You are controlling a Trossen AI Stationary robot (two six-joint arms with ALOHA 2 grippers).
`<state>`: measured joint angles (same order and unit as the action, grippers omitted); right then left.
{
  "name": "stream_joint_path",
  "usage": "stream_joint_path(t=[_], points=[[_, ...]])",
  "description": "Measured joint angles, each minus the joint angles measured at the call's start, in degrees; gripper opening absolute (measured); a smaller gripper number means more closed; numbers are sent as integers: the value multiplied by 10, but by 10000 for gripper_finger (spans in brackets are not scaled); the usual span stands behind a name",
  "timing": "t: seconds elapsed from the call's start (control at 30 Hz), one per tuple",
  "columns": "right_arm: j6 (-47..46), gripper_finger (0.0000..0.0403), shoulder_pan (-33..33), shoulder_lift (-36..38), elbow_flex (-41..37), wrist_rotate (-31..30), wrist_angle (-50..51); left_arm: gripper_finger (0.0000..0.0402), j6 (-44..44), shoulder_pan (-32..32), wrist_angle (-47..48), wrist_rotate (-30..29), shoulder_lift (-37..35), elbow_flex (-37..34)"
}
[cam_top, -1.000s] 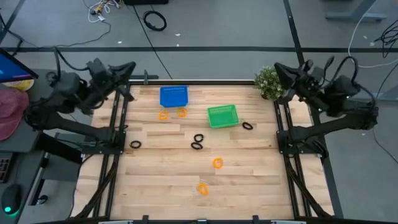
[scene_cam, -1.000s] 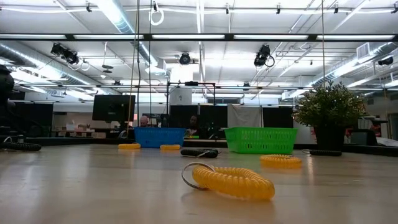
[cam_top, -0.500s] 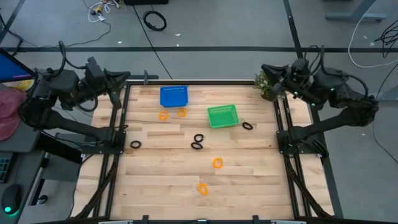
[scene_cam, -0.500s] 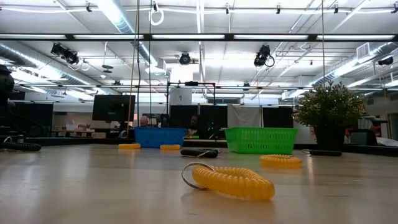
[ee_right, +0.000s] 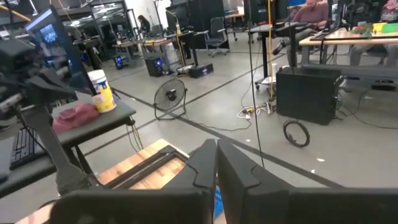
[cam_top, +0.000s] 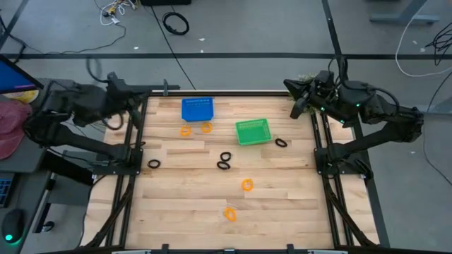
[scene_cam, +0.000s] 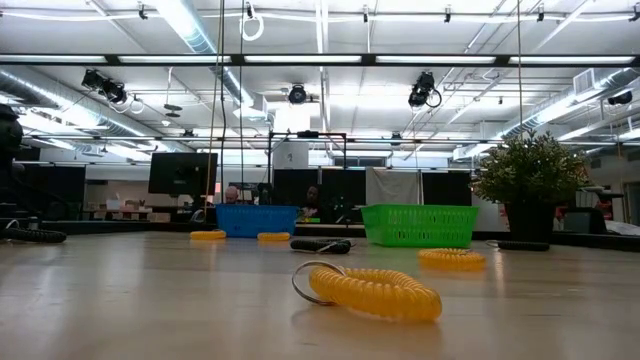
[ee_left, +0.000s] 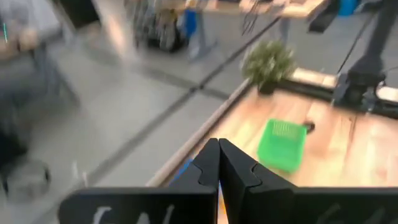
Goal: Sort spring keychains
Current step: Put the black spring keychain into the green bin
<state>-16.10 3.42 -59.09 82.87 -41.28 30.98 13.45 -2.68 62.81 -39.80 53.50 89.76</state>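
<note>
Several spring keychains lie flat on the wooden table: orange ones (cam_top: 185, 130), (cam_top: 206, 128), (cam_top: 246, 185), (cam_top: 231, 214) and black ones (cam_top: 153, 164), (cam_top: 224, 161), (cam_top: 281, 142). The nearest orange keychain (scene_cam: 375, 290) fills the low view's foreground. A blue basket (cam_top: 198, 108) and a green basket (cam_top: 253, 131) stand near the far edge. My left gripper (ee_left: 217, 167) is shut and hovers off the table's far left corner. My right gripper (ee_right: 216, 167) is shut and hovers above the far right corner. Both are well away from every keychain.
A potted plant (scene_cam: 530, 190) stands at the table's far right corner, under my right arm. Black frame rails (cam_top: 131, 162) run along the table's left and right sides. A desk with a screen and a pink cloth (cam_top: 10, 127) sits left of the table.
My right gripper has swung toward the table's left, from beyond the right rail to above the far right corner and the plant. My left arm has also shifted at the far left corner and shows blurred. No keychain or basket has moved.
</note>
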Motion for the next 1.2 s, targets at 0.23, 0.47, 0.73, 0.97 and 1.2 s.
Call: stream_joint_path(t=[0.23, 0.47, 0.73, 0.97, 1.2], points=[[-23, 18, 0, 2, 0, 4, 6, 3, 271, 42, 152, 42, 59, 0], [-21, 18, 0, 2, 0, 4, 40, 2, 391, 101, 261, 180, 116, 0], [-8, 18, 0, 2, 0, 23, 43, 9, 391, 118, 271, 269, 138, -4], [5, 18, 0, 2, 0, 49, 44, 62, 422, 117, 273, 313, 131, -97], [5, 18, 0, 2, 0, 49, 52, 140, 532, 117, 273, 339, 129, -245]])
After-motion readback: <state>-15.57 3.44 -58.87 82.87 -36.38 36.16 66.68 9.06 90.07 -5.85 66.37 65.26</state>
